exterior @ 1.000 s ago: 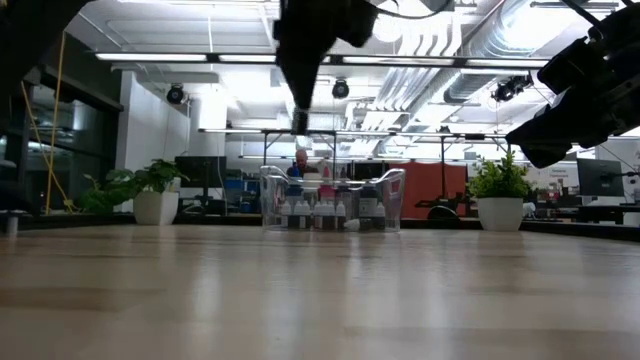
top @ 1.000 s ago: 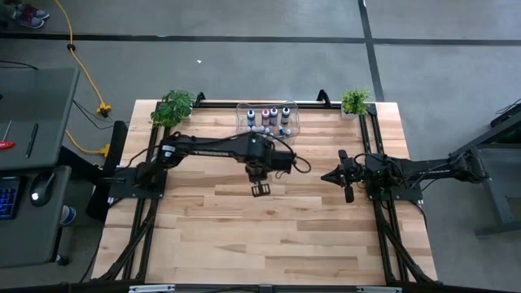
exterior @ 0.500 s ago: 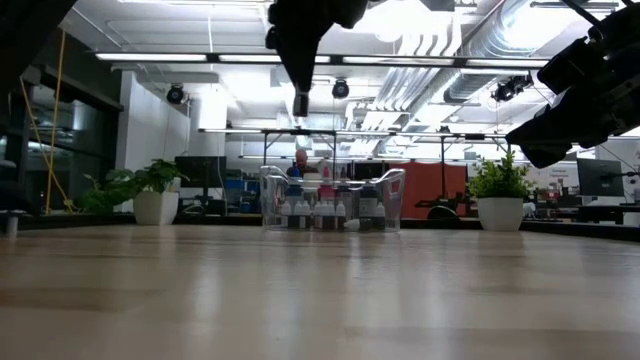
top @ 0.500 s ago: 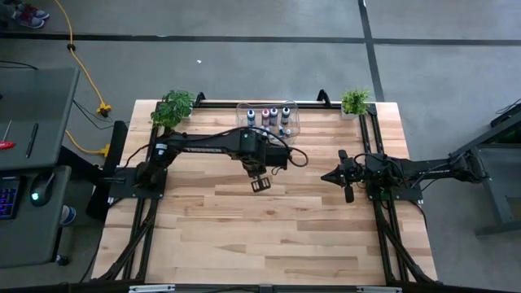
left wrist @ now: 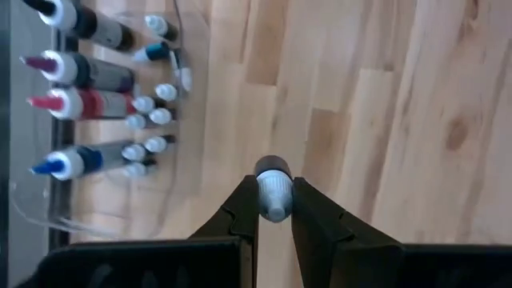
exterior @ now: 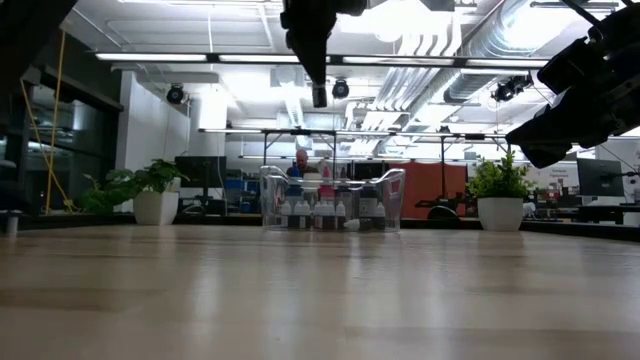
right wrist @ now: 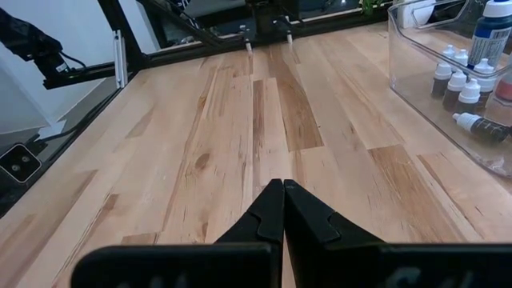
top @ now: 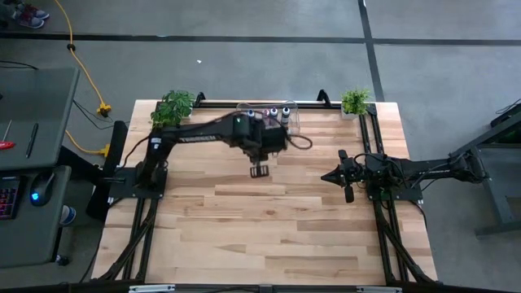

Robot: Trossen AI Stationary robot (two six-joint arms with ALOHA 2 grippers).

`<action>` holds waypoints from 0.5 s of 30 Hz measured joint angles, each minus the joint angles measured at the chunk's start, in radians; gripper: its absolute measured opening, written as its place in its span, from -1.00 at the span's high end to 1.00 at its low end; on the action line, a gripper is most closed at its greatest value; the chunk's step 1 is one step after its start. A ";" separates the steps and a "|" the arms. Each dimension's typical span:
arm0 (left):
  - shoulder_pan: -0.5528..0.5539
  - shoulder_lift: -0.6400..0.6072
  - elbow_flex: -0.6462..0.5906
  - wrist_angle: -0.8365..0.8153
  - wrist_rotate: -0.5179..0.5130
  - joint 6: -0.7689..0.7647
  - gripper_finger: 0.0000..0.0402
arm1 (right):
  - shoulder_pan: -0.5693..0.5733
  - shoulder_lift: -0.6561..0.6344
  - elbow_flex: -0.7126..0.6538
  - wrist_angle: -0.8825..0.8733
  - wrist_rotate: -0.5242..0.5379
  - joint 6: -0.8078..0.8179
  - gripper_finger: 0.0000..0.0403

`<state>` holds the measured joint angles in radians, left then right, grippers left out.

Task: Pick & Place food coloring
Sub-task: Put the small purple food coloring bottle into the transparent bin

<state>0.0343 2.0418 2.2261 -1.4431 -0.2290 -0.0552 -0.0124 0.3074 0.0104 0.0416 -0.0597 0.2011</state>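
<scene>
Food coloring bottles (top: pixel 271 114) stand in the clear bin (top: pixel 293 122) at the far edge of the counter (top: pixel 269 228). From above, the left gripper (top: pixel 260 170) has moved back toward the bin since a second ago. The right gripper (top: pixel 330 177) waits at the right side, fingers pressed shut. From the low view, the left gripper (exterior: pixel 319 95) hangs high above the bin (exterior: pixel 390 195). Its wrist view shows the left gripper (left wrist: pixel 275 202) pinching one small whitish bottle (left wrist: pixel 274 189), with the other bottles (left wrist: pixel 96 104) lined up nearby.

High looks down, low level; both share the bin (top: pixel 269 116).
</scene>
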 joint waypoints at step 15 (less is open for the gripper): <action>0.228 -0.004 -0.107 0.156 0.264 0.467 0.81 | 0.000 0.000 0.000 0.000 0.000 0.000 1.00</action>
<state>0.2621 2.0377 2.1186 -1.2868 0.0351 0.4114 -0.0128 0.3073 0.0102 0.0418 -0.0597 0.2009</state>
